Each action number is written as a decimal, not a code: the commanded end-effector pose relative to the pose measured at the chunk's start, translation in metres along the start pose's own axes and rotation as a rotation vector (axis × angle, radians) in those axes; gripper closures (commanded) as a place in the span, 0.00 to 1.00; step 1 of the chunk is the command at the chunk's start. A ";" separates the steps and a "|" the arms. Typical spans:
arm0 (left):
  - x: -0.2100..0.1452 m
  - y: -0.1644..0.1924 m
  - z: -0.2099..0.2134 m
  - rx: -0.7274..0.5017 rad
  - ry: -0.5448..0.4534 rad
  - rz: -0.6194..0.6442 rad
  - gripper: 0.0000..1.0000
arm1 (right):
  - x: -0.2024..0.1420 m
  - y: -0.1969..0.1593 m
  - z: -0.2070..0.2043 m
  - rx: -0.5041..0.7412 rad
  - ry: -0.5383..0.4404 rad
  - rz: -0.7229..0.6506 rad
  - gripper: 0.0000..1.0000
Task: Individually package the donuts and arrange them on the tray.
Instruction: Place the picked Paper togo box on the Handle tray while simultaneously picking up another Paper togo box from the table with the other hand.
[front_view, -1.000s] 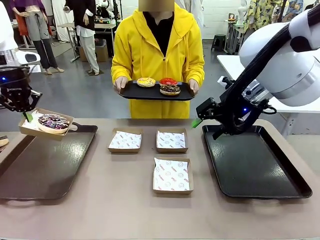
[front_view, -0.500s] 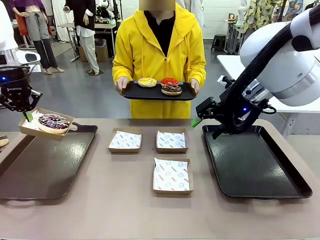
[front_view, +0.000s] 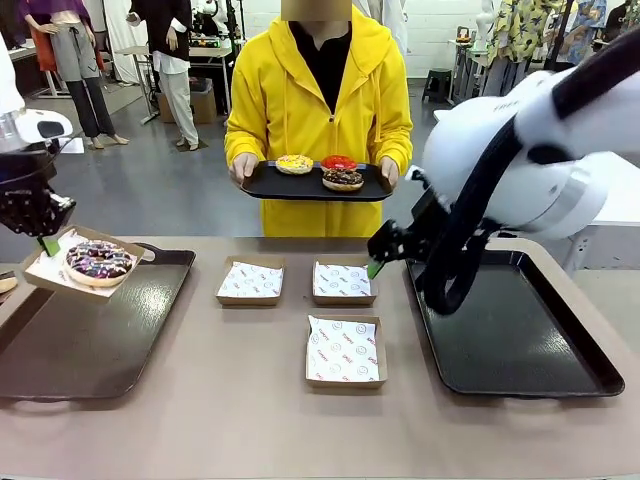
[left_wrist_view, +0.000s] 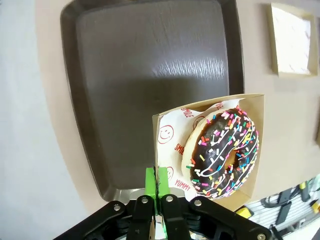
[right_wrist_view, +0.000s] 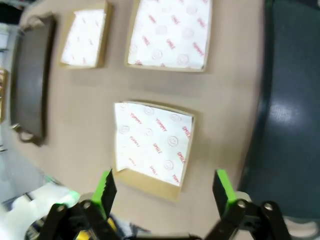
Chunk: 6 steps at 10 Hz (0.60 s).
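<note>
While the person (front_view: 320, 95) at twelve o'clock holds a serving tray (front_view: 268, 187) with both hands, the front view shows three donuts on it: the yellow-glazed donut (front_view: 294, 164), the red-glazed donut (front_view: 338, 161) and the dark chocolate donut (front_view: 343, 180). At nine o'clock the left gripper (front_view: 47, 242) is pinched on the rim of a tilted cardboard box (front_view: 42, 272). That box carries the sprinkled donut (front_view: 97, 260) over the far corner of the left tray (front_view: 90, 350). Mid-table lie the far-left box (front_view: 250, 281), the far-right box (front_view: 342, 281) and the near box (front_view: 343, 350), all paper-lined. The right gripper (front_view: 373, 266) hangs at about two o'clock of the near box, between the far-right box and the right tray (front_view: 510, 340). From here I cannot tell how its jaws stand.

Seen from the left wrist, the left gripper (left_wrist_view: 156, 175) at six o'clock has its green pads pressed together on the cardboard box (left_wrist_view: 252, 107) edge and its paper. The sprinkled donut (left_wrist_view: 224, 152) sits inside at four o'clock, with the left tray (left_wrist_view: 150, 60) beneath.

Seen from the right wrist, the right gripper (right_wrist_view: 164, 186) has its jaws spread wide with nothing between them, above the near box (right_wrist_view: 152, 142). The right tray (right_wrist_view: 295, 100) lies at three o'clock.
</note>
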<state>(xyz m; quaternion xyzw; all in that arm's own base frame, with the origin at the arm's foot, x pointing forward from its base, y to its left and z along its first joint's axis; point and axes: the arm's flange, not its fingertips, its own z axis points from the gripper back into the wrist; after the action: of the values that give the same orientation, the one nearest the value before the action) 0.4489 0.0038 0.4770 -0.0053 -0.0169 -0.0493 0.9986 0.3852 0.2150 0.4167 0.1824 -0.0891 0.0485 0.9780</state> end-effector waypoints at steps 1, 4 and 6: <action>-0.023 -0.001 -0.022 -0.016 -0.030 -0.053 0.99 | -0.007 0.014 -0.029 -0.092 0.033 -0.024 0.00; -0.036 -0.013 -0.053 -0.038 -0.013 0.085 0.99 | -0.014 0.014 -0.066 -0.150 0.061 -0.043 0.00; -0.043 -0.016 -0.066 -0.037 -0.007 0.186 0.99 | -0.015 0.008 -0.080 -0.151 0.067 -0.071 0.00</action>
<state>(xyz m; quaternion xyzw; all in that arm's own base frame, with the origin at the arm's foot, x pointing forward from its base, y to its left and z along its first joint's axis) 0.4103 -0.0018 0.4102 -0.0229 -0.0045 0.0187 0.9996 0.3772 0.2439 0.3477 0.1148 -0.0442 0.0299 0.9920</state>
